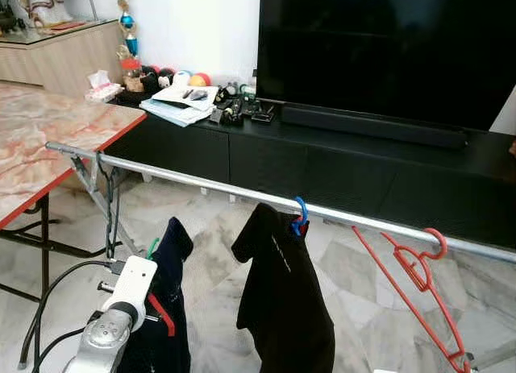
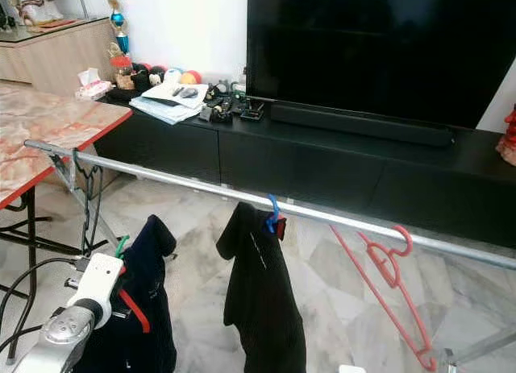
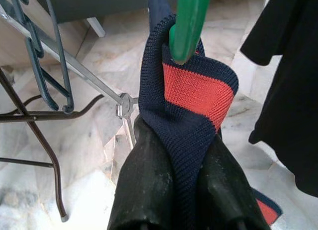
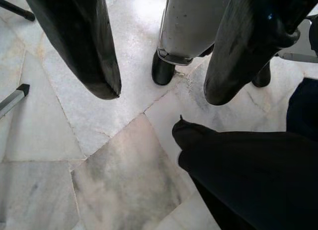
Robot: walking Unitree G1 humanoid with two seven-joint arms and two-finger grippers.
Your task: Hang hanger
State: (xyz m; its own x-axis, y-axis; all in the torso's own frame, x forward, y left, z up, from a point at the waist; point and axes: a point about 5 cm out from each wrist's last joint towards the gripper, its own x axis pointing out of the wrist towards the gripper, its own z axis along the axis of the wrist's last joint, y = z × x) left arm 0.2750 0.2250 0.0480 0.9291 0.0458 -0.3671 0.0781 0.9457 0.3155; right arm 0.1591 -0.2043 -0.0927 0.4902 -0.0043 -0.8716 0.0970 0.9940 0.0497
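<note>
Hanger (image 3: 188,22) over marble floor (image 1: 210,252)

This was a home living room. A large black television (image 1: 387,43) filled the upper right of the frame, standing on a long, low black cabinet (image 1: 322,167) cluttered with papers, remotes and small toys (image 1: 193,95). The floor (image 1: 363,300) was pale marble tile. A metal drying rail (image 1: 201,182) crossed the middle, hung with dark clothes (image 1: 282,284) and a red hanger (image 1: 419,276). A marble-patterned tabletop (image 1: 48,139) stood at the left.
</note>
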